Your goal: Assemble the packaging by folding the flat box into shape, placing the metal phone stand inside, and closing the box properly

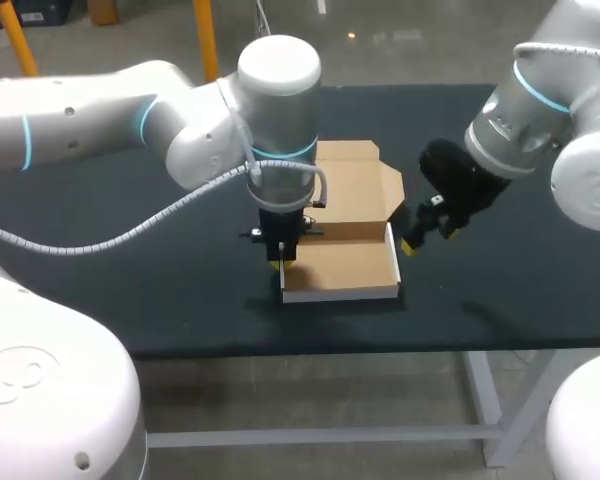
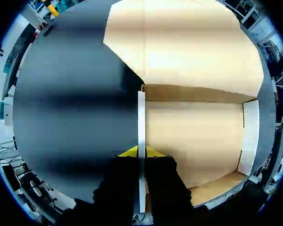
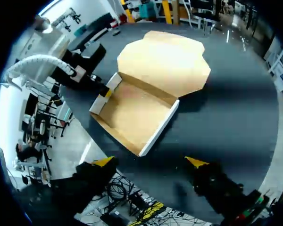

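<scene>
Cardboard box (image 1: 345, 265), half folded with its lid flat behind, sits on the table (image 1: 160, 270); our left gripper (image 2: 141, 151) clamps its left wall, our right gripper (image 3: 150, 162) hangs fingers apart beside its right wall.

Box (image 1: 340, 268) sits at centre frame on the table (image 1: 130, 250), toward the near edge. Its lid (image 1: 358, 188) lies open behind the tray, toward upper centre. Left gripper (image 1: 283, 262) is at the tray's left wall, one finger pressed on each side of it. Right gripper (image 1: 430, 240) is just right of the right wall, apart from it, fingers spread.
</scene>
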Robot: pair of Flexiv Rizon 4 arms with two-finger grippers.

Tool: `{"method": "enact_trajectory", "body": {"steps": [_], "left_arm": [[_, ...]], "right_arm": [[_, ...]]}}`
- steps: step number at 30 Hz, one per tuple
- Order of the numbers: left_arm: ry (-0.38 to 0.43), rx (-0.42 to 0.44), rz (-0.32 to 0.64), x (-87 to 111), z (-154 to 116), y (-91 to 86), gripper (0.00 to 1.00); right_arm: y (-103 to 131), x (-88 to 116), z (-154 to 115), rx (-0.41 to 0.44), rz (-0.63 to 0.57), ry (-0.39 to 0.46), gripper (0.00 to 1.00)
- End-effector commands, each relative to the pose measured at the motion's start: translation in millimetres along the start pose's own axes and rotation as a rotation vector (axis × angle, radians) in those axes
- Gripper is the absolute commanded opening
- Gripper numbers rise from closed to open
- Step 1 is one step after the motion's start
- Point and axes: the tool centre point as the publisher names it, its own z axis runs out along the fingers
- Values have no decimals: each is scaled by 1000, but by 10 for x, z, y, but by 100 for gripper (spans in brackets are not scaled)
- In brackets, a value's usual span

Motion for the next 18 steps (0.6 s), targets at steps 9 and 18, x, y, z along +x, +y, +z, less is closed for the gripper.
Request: {"method": "enact_trajectory", "body": {"steps": [9,18], "left_arm": [[29,-6,18,-64,-32,-12,0],[9,-12,24,-139,-31,-13,0]], "right_arm": [[-236,42,-187,-179,-300,92,100],[-452,35,-299,-222,-473,110,100]]}}
